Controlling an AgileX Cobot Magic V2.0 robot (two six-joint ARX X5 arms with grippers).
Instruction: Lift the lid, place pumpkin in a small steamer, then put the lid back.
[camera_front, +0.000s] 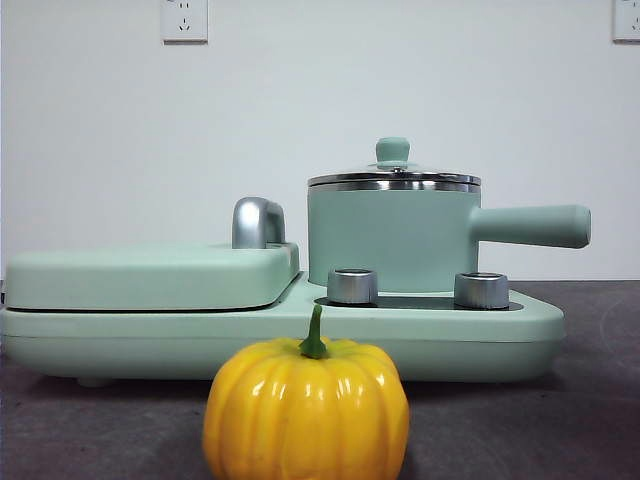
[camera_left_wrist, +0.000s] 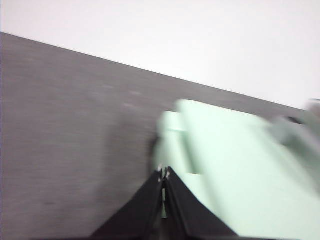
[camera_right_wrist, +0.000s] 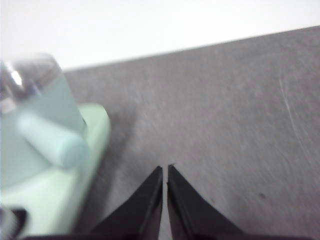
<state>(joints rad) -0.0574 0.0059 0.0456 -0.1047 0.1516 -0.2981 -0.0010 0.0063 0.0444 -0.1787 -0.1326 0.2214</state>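
The glossy yellow-orange pumpkin (camera_front: 306, 408) with a green stem stands on the dark table at the front centre. Behind it, on the mint-green cooker base (camera_front: 290, 340), sits the small steamer (camera_front: 392, 237), its long handle (camera_front: 530, 226) pointing right. The glass lid (camera_front: 394, 174) with its mint-green knob rests on the pot. Neither gripper shows in the front view. My left gripper (camera_left_wrist: 164, 173) is shut and empty over the table by the griddle end of the cooker. My right gripper (camera_right_wrist: 165, 169) is shut and empty over bare table beside the steamer (camera_right_wrist: 35, 117) and its handle.
A flat mint-green griddle cover (camera_front: 150, 275) with a chrome handle (camera_front: 257, 222) takes up the left half of the cooker. Two steel knobs (camera_front: 352, 286) sit in front of the pot. A white wall with sockets stands behind.
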